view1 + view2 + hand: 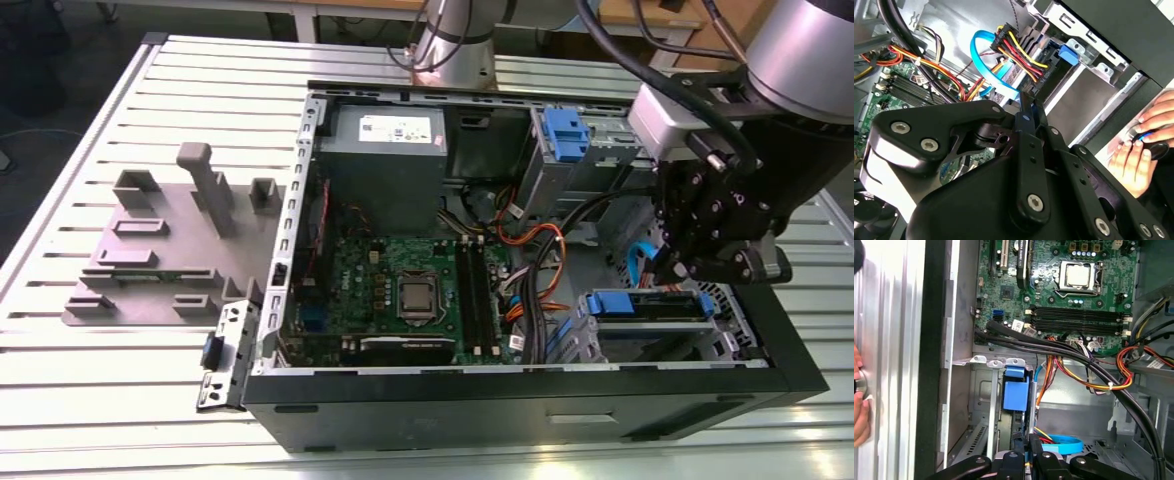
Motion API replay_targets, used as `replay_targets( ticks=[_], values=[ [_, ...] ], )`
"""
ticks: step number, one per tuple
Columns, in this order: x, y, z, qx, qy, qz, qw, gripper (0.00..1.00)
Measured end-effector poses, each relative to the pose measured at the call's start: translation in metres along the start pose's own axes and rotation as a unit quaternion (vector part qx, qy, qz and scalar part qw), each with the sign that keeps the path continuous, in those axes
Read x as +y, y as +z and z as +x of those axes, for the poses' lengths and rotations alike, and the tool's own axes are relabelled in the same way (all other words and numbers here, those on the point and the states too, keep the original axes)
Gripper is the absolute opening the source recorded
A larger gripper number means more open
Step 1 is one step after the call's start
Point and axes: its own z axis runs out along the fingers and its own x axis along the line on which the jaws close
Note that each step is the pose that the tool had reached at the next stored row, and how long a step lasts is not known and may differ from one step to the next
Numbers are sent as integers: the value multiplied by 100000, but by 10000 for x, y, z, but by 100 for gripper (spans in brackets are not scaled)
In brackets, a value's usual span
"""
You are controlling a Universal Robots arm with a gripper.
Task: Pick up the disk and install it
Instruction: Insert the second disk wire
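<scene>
My pincer [714,262], fingers closed on something thin, hangs inside the computer case [534,400]; the disk [650,306] sits just below.

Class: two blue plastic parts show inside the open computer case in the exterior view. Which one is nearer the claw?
The lower blue part, in the drive bay near the case's front edge, just below the claw. The other blue part sits farther back beside the grey power-supply box.

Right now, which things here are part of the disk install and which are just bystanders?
Job: disk, sitting in the drive bay; hand, closed on something thin, close by the disk.
Bystanders: power supply; motherboard; orange-yellow cables; grey fixture plate on the table.
</scene>
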Motion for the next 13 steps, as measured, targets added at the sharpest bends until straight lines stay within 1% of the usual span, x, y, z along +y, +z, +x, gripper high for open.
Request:
replay_targets(
  ticks=[2, 3, 5, 7, 10, 13],
  values=[
    [0, 8, 1, -538, 66, 29, 99999, 16],
    [1, 13, 3, -700, 101, 37, 99997, 16],
    [1, 26, 9, -875, 175, 44, 99996, 16],
    [2, 35, 14, -908, 256, 42, 99996, 16],
    [3, 47, 21, -880, 429, 34, 99995, 16],
    [0, 60, 25, -864, 1002, 13, 99991, 16]
  ],
)
